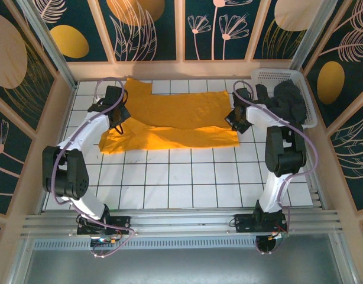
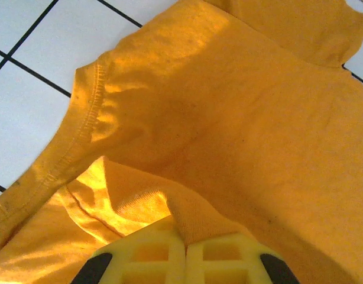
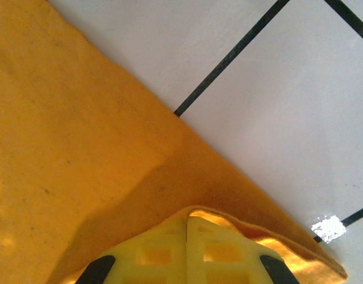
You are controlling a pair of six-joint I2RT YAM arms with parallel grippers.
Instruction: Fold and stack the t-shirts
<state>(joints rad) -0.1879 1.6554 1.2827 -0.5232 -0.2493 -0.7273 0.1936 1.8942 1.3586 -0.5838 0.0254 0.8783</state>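
**First fold under way on the mustard shirt, dark shirts waiting**

The white tiled table (image 1: 187,183) is carrying one garment: the mustard t-shirt (image 1: 175,121) is lying spread sideways across its far half, one sleeve sticking out at the far left. A near band of cloth appears to be lying over the rest, so a first lengthwise fold seems to be forming. At the far right the white basket (image 1: 270,75) is holding the dark t-shirts (image 1: 285,100) in a loose heap, none of them folded.

The left gripper (image 1: 119,121) is working at the shirt's left end, and its wrist view shows the yellow pads pressed together on a raised pleat of cloth. The right gripper (image 1: 236,121) is pinching the right-hand edge the same way, with the hem wrapping its tips.

By my judgement the task is barely begun: this shirt needs further folds, the dark ones all of theirs, and the stacking is not yet started.
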